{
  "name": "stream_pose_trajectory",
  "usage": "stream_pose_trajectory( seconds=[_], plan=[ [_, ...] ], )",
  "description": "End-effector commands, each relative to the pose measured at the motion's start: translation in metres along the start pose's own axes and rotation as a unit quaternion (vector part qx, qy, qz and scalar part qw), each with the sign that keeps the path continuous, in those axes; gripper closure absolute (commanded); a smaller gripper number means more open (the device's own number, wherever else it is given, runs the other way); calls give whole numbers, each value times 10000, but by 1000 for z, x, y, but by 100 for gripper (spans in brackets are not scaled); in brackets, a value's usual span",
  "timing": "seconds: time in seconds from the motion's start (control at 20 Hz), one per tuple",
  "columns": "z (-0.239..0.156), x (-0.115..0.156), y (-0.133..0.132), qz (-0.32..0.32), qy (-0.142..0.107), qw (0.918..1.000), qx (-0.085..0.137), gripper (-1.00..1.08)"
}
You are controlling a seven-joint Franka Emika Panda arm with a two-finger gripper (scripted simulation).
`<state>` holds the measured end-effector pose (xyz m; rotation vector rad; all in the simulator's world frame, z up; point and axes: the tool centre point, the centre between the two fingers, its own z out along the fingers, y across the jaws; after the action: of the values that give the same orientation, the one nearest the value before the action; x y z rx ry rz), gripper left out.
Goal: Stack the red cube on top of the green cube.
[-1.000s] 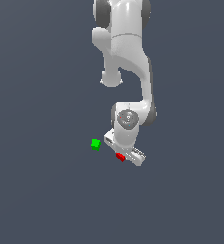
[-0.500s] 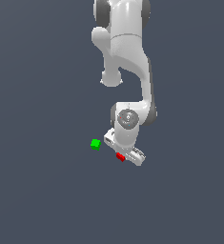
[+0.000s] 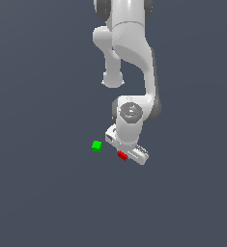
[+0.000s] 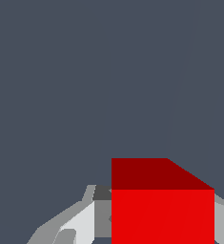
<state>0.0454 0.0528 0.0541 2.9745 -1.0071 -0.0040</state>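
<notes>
The arm has shifted slightly since a second ago; the white gripper (image 3: 123,155) stays clamped on the red cube (image 3: 122,155), the green cube (image 3: 96,145) nearby toward the exterior view's left.

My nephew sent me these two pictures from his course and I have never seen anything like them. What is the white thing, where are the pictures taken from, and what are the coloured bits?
These are computer-rendered pictures of a white robot arm. The exterior view looks at the whole scene; the wrist view comes from a camera on the arm's wrist. On the plain grey surface lies a green cube. A red cube sits at the arm's pincer, between its fingers. Whether it is gripped, the pictures do not settle.
</notes>
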Motion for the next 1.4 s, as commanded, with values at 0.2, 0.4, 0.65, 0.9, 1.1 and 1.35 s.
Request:
stream_pose_trajectory(
  seconds=[0.2,0.4,0.65,0.9,1.1,1.35],
  plan=[
    [-45,0,0,2,8,10000,10,108],
    [-61,1,0,2,8,10000,10,108],
    [-64,1,-1,0,13,10000,13,108],
    [-62,3,7,0,13,10000,13,108],
    [-54,7,25,0,13,10000,13,108],
    [-39,16,65,1,14,10000,10,108]
  ],
)
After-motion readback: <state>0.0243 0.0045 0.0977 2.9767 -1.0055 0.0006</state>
